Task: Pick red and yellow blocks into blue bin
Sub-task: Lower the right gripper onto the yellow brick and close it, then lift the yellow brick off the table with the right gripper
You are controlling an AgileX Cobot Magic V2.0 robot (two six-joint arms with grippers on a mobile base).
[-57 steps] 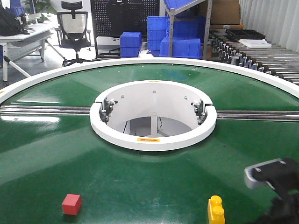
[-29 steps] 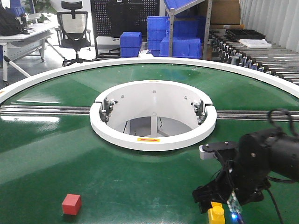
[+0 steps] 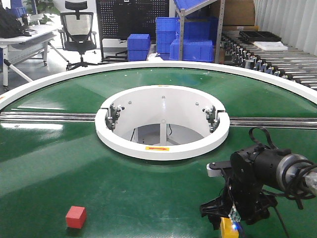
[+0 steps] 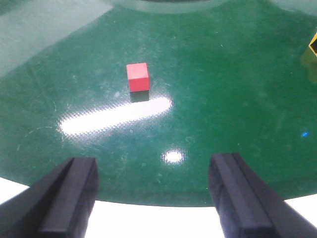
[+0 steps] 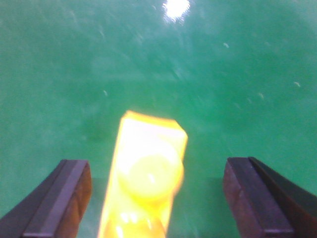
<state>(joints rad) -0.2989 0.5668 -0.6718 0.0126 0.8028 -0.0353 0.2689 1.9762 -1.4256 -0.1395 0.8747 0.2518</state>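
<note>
The red cube (image 3: pixel 76 216) sits on the green turntable (image 3: pixel 148 188) at the near left; it also shows in the left wrist view (image 4: pixel 137 77), well ahead of my open, empty left gripper (image 4: pixel 153 198). The yellow studded brick (image 5: pixel 146 178) lies between the wide-open fingers of my right gripper (image 5: pixel 156 198), touching neither. In the front view the right gripper (image 3: pixel 233 220) hangs low over the brick (image 3: pixel 228 229), which is mostly hidden under it. The blue bin is out of view.
A white ring (image 3: pixel 163 144) surrounds the hole at the turntable's centre, with metal rails (image 3: pixel 44 117) running left and right. The white outer rim (image 4: pixel 148 218) lies just under the left gripper. Blue crates (image 3: pixel 190 37), a chair and roller conveyors stand behind the table.
My right arm has swung in from the right edge and come down over the yellow brick, fingers now on either side of it. The red cube and the brick have not moved.
</note>
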